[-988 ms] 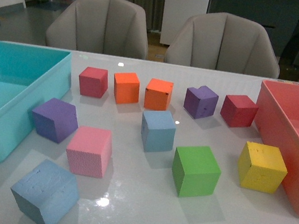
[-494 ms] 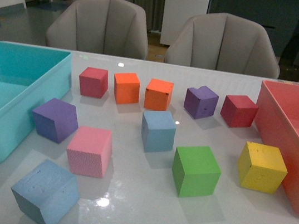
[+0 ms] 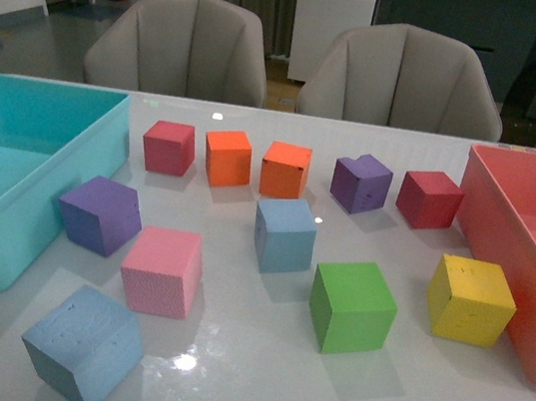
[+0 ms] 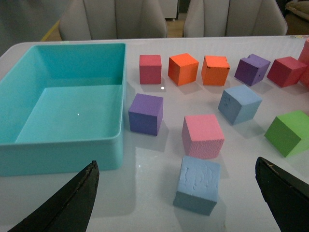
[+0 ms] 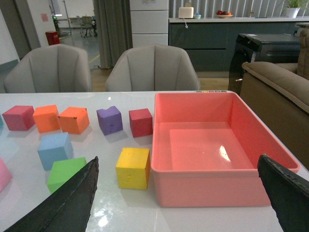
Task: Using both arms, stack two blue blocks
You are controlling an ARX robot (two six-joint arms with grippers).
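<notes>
Two pale blue blocks lie on the white table. One blue block (image 3: 83, 344) sits at the near left, also in the left wrist view (image 4: 197, 184). The other blue block (image 3: 284, 234) sits mid-table, also in the left wrist view (image 4: 239, 104) and the right wrist view (image 5: 55, 150). Neither arm shows in the front view. My left gripper (image 4: 178, 203) is open and empty, well above the table and short of the near blue block, with nothing between its black fingers (image 4: 72, 200). My right gripper (image 5: 181, 203) is open and empty, facing the pink bin.
A turquoise bin (image 3: 2, 221) stands at the left, a pink bin (image 3: 530, 270) at the right. Between them lie purple (image 3: 99, 214), pink (image 3: 162, 270), green (image 3: 352, 306), yellow (image 3: 470, 299), red (image 3: 168, 146), orange (image 3: 227, 157) and other cubes. Two chairs stand behind the table.
</notes>
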